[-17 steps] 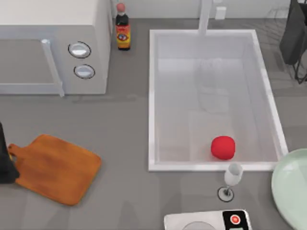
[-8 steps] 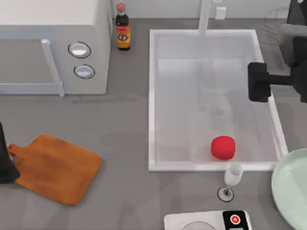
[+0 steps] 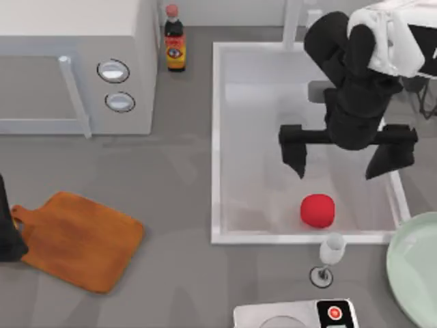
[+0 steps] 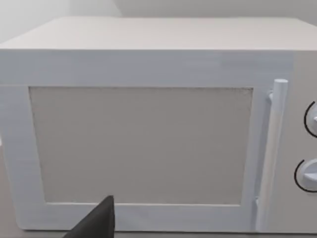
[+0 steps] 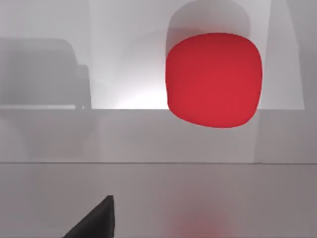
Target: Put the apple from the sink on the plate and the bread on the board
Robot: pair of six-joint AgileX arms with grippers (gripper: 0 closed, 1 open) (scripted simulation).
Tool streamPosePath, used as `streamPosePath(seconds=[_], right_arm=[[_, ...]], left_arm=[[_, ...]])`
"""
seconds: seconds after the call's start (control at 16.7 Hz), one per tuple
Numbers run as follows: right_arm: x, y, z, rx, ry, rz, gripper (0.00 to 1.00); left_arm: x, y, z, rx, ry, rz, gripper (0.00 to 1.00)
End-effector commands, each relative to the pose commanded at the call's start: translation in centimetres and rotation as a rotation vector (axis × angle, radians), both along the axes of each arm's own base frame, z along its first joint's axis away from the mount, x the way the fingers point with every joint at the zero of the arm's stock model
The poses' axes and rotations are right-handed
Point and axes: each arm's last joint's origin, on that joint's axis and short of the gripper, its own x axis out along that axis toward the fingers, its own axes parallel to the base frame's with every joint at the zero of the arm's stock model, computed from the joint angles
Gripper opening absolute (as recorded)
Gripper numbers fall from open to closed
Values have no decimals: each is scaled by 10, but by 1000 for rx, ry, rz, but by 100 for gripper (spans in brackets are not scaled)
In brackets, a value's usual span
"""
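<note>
The red apple (image 3: 317, 210) lies in the white sink (image 3: 216, 137), near its front rim. My right gripper (image 3: 341, 160) hangs open over the basin just behind the apple, fingers spread wide and holding nothing. The right wrist view looks at the apple (image 5: 214, 79) on the sink floor, past one dark fingertip (image 5: 96, 222). The mint-green plate (image 3: 415, 268) sits at the right edge, and the wooden board (image 3: 78, 239) lies at the front left. My left arm (image 3: 5, 232) is parked beside the board's handle. The bread is out of view.
A white microwave (image 3: 75, 65) fills the back left and faces the left wrist camera (image 4: 148, 144). A dark sauce bottle (image 3: 175, 41) stands beside it. A wine glass (image 3: 331, 254) stands just before the sink's front rim. A grey appliance (image 3: 293, 316) sits at the front edge. The faucet (image 3: 292, 20) rises behind the sink.
My right arm has swung in from the right edge to above the sink, its open gripper now pointing down behind the apple. The apple and the left arm have not moved.
</note>
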Motion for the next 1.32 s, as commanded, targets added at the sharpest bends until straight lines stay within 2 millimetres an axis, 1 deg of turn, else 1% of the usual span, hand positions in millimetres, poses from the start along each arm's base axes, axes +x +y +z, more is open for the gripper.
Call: streamPosePath(seconds=[0.12,0.42,0.54,0.6,0.72,0.9,1.08,1.2,1.32], right_arm=[[3,5,-7,-12,26,0,100],[4,4,-8,-12,27,-4,100],[5,4,-14,-13,29,-4,100],[6,5,-22,-14,31,-4,100],[9,7,-46,-15,32,-3,100],[11,9,-93,-10,22,-2,100],[8,8,-137,-8,17,-1,100],[5,6,-156,-12,25,0,100],[3,6,-160,-13,28,0,100]], left_arm=[[0,0,0,0,0,0,100],[0,0,0,0,0,0,100],[0,0,0,0,0,0,100],[0,0,0,0,0,0,100],[0,0,0,0,0,0,100],[0,0,0,0,0,0,100],[0,0,0,0,0,0,100],[0,0,0,0,0,0,100],[0,0,0,0,0,0,100]])
